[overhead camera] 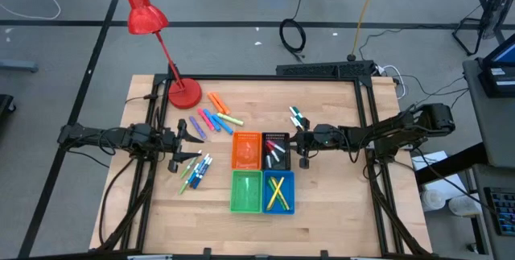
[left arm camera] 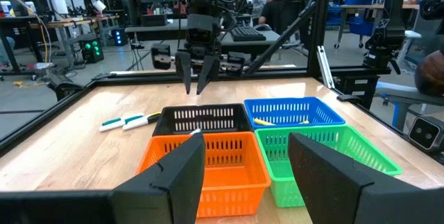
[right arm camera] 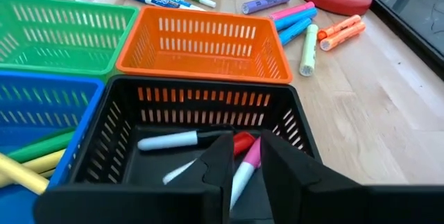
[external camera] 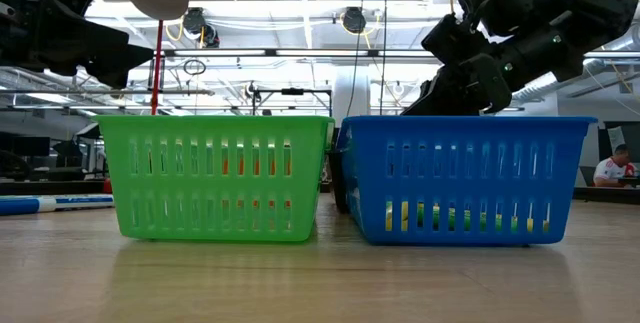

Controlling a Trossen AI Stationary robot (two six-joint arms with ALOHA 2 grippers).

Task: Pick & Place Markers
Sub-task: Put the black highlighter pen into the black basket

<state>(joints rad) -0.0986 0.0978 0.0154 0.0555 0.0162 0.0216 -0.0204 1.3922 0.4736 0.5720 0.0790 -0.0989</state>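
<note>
Loose markers lie flat on the wood table: a coloured cluster [overhead camera: 216,117] near the lamp, white ones with coloured caps [overhead camera: 195,172] at the left, and a pair [overhead camera: 298,117] right of centre. More markers lie in the black bin [right arm camera: 173,141], and yellow ones [overhead camera: 278,192] in the blue bin. My right gripper [right arm camera: 244,144] hangs over the black bin [overhead camera: 275,150], tilted well off straight down, open by a narrow gap. Through that gap I see a pink-capped white marker [right arm camera: 243,172] lying in the bin. My left gripper [left arm camera: 246,148] is open, holds nothing, and stands left of the orange bin [overhead camera: 246,150].
Four small bins stand in a square block: orange [left arm camera: 208,161], black [left arm camera: 205,118], green [overhead camera: 246,191] and blue [overhead camera: 278,192]. A red desk lamp [overhead camera: 183,92] stands at the far left of the table. Bare wood lies along the near edge and at the right.
</note>
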